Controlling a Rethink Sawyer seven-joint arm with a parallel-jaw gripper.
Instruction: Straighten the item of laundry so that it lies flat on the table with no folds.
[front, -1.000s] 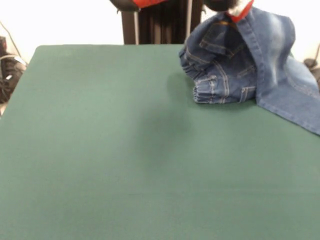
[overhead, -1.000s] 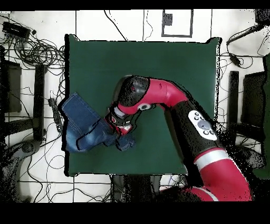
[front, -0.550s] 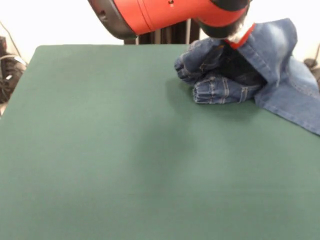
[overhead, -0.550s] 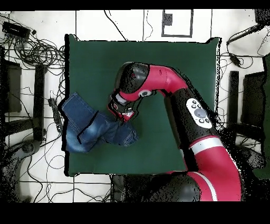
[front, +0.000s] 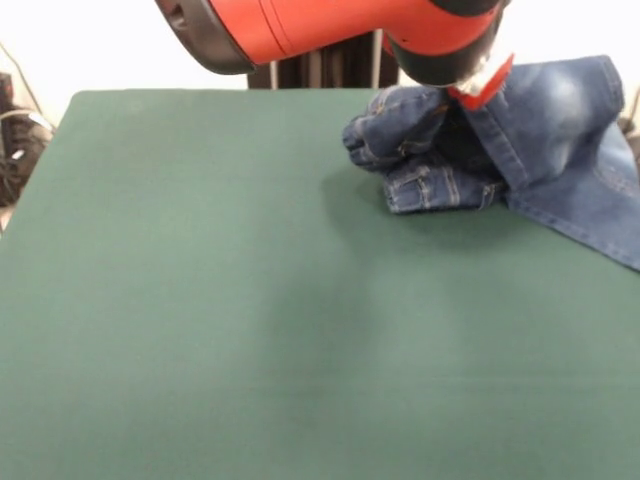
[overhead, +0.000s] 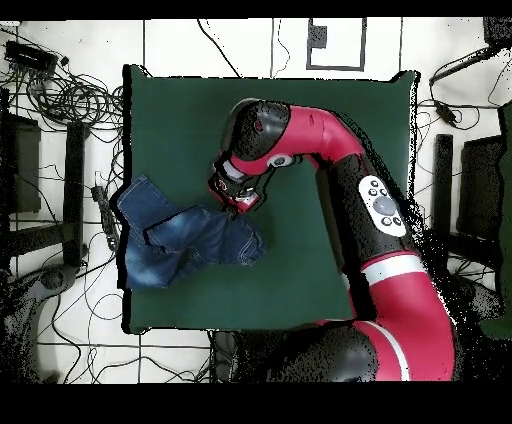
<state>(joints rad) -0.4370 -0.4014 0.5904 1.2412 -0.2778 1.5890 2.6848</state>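
Bunched up near one edge of the dark green felt table (front: 200, 300), the small faded blue denim jeans (front: 470, 150) are partly lifted; the red-and-black gripper (overhead: 236, 195) is buried in cloth, closed on the fabric.

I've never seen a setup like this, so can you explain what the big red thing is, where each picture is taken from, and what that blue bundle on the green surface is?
The big red and black thing is a robot arm standing at a table covered in dark green cloth. One picture is taken from across the table, facing the robot. The other looks straight down from above, with the robot's base at the bottom.

The blue bundle is a small pair of denim jeans. They are still bunched and folded, near the table's edge, and from above part of them hangs past that edge.

The arm's end, with its claw, sits right at the jeans, where the fabric rises in a peak. That suggests the claw is holding them up, shut on the fabric.
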